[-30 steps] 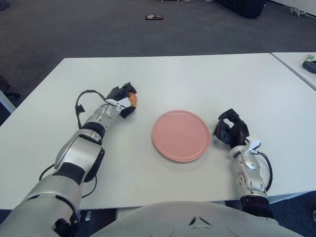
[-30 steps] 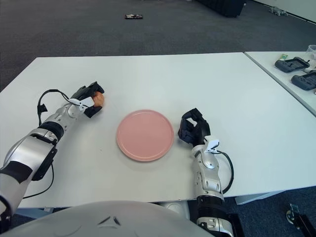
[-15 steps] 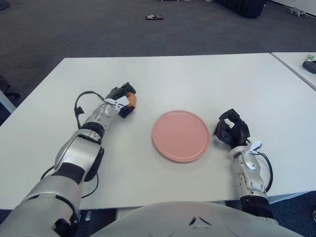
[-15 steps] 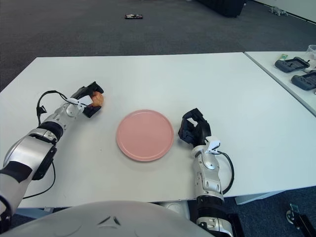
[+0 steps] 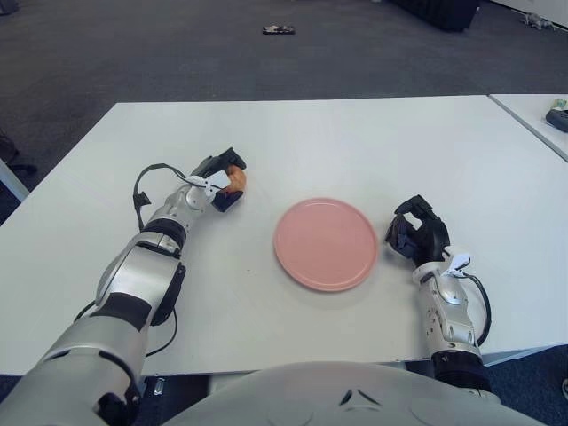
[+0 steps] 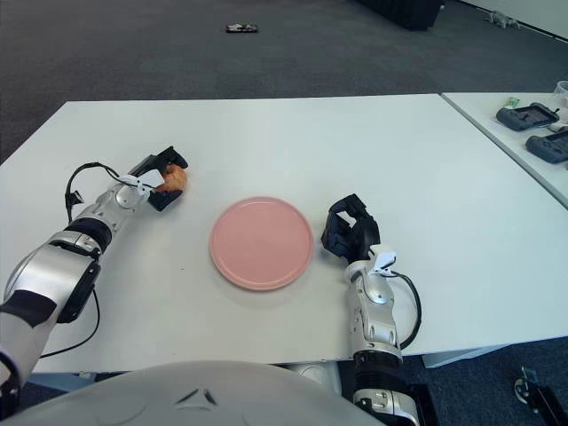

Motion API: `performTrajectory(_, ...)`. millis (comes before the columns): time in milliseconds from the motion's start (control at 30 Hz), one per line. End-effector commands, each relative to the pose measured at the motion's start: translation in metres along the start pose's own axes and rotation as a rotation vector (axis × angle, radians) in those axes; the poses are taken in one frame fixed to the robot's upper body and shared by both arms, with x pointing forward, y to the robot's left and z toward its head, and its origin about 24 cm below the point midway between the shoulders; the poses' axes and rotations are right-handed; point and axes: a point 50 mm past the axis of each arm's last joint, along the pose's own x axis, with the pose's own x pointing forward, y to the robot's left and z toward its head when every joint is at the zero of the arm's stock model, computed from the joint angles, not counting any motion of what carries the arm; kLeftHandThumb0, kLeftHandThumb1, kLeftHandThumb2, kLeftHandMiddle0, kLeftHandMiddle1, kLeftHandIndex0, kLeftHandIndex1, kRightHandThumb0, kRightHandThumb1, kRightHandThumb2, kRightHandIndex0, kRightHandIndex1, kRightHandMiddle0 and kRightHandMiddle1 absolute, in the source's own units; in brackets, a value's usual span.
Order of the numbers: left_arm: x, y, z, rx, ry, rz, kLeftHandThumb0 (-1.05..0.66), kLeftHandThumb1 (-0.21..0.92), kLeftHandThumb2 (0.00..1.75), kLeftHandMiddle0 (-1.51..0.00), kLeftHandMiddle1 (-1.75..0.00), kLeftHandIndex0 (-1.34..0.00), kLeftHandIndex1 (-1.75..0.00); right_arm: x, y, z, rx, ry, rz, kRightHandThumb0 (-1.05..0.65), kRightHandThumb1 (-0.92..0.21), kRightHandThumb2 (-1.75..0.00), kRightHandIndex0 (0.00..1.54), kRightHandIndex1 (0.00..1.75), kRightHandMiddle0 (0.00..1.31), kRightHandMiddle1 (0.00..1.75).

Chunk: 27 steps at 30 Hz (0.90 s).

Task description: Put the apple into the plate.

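Observation:
A small orange-red apple [image 5: 236,179] sits on the white table [image 5: 355,142], left of a round pink plate [image 5: 325,243]. My left hand [image 5: 222,180] is at the apple, its black fingers curled around it from the near-left side. The apple shows between the fingers, low at the table surface. My right hand [image 5: 417,238] shows just right of the plate, fingers curled, holding nothing. The plate holds nothing.
A second white table [image 6: 524,133] with black devices [image 6: 525,115] stands at the far right. A small dark object [image 5: 278,30] lies on the grey carpet beyond the table. A black cable [image 5: 142,186] loops off my left forearm.
My left hand has barely moved, with the apple still between its fingers. The right hand has stayed where it was.

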Motion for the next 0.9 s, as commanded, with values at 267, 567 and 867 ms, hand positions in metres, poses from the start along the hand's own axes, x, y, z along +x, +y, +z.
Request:
performTrajectory(267, -0.009, 0.023, 0.02, -0.071, -0.223, 0.167, -0.56, 0.11, 1.57, -1.39, -1.75, -0.78, -1.75, -0.006, -0.001, -0.016, 0.026, 0.087, -0.024, -0.43, -0.46, -1.15, 0.93, 1.75, 0.5, 1.75)
performTrajectory(567, -0.026, 0.027, 0.046, -0.097, -0.413, 0.271, -0.55, 0.13, 1.55, -1.37, -1.75, -0.77, -1.75, -0.005, -0.002, -0.016, 0.034, 0.076, -0.021, -0.43, -0.46, -1.15, 0.93, 1.75, 0.5, 1.75)
performTrajectory(867, -0.043, 0.019, 0.074, -0.08, -0.589, 0.307, -0.54, 0.14, 1.54, -1.36, -1.75, -0.76, -1.75, -0.005, 0.0, -0.016, 0.038, 0.077, -0.011, -0.44, -0.44, -1.17, 0.95, 1.75, 0.51, 1.75)
